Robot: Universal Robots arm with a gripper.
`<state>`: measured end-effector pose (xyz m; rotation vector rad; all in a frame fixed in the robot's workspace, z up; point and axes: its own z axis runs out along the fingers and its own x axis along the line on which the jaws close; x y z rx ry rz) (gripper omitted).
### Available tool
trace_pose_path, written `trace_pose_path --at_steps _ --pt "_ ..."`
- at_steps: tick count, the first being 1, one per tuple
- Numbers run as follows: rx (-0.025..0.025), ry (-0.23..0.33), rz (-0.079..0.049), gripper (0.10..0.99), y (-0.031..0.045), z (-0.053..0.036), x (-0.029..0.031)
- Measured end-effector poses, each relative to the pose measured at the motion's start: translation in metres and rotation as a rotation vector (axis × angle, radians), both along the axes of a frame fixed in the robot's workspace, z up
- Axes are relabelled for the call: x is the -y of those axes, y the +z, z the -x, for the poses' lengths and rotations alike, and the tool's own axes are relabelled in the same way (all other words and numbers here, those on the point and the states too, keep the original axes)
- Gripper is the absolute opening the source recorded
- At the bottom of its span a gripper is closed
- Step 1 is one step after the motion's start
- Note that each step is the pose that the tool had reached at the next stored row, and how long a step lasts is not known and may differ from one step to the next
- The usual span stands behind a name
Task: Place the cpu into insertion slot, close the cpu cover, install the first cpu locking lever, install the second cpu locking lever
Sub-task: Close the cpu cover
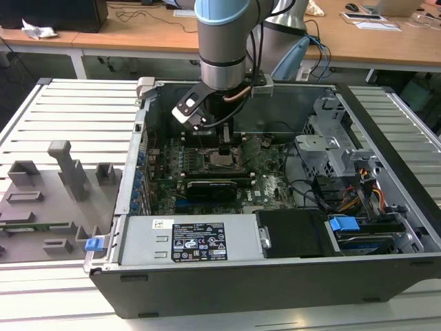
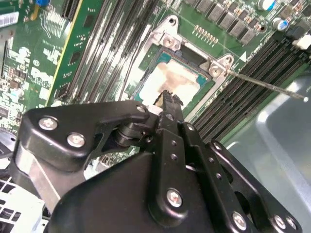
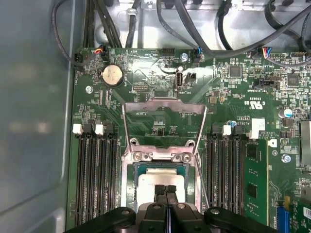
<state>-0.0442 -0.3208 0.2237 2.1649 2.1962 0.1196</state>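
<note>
While cpu (image 3: 156, 180) sits square in insertion slot (image 3: 129, 189), jaws together, perhaps touching it, cpu cover (image 3: 163, 103) open.

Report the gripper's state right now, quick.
The gripper: shut, fingers pressed together with nothing seen between them, tips just over the cpu.

Computer case (image 1: 227, 289): black, open-topped, lying on a pale slatted table (image 1: 76, 103).
Power supply (image 1: 186, 241): grey box with a dark label, along the case's near wall.
Fixture plate (image 1: 27, 207): grey, with upright blocks, outside the case at the exterior view's left.
Coin battery (image 3: 112, 75): round, silver, on the green board (image 3: 228, 97).
Memory slots (image 3: 96, 174): black rows with white latches.
Cables (image 3: 194, 29): black, along the board's edge.
</note>
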Motion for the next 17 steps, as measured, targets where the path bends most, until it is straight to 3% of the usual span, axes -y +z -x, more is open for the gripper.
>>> trace_pose_path --at_steps 4,8,12,14,17 --pt "0.0003 0.0 0.0 0.106 0.0088 -0.0003 -0.0001" --pt "-0.0014 0.0 0.0 0.106 0.0117 -0.0121 0.0" --pt "-0.0015 0.0 0.0 0.106 0.0286 -0.0121 -0.0001" --pt "-0.0015 0.0 0.0 0.106 0.0437 -0.0122 -0.0001" --pt "-0.0015 0.0 0.0 0.106 0.0466 -0.0122 -0.0001"
